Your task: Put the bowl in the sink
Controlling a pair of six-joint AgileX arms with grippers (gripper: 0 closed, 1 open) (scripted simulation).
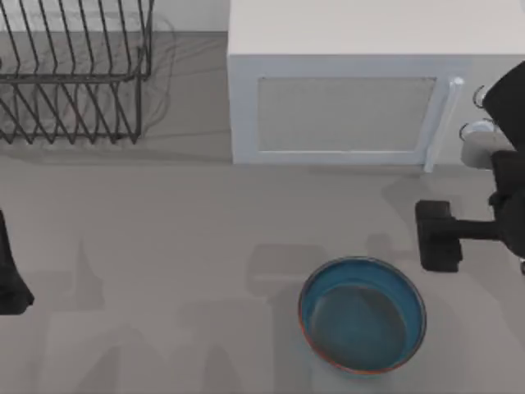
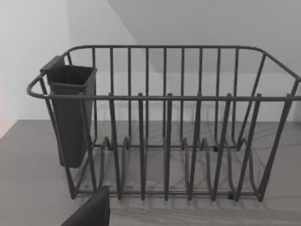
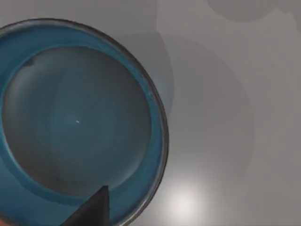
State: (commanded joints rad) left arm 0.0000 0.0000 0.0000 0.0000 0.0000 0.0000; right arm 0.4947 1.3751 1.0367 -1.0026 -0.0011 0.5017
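Bowl (image 1: 362, 316): upright on grey worktop (image 1: 164, 271), in front of microwave (image 1: 344, 107).
Right pincer (image 1: 435, 236): just above-right of bowl; open or closed, cannot tell.
Left arm (image 1: 10, 271): parked at left edge.

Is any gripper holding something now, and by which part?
Nothing is held. The bowl sits free on the table; the right gripper is apart from it.

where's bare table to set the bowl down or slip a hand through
Widest free patch: the table in front of the dish rack, running from the parked left arm at the left edge across to the bowl. A narrower strip lies between the microwave front and the bowl. It is crowded on the right, where the right hand hangs just above the bowl's right side.
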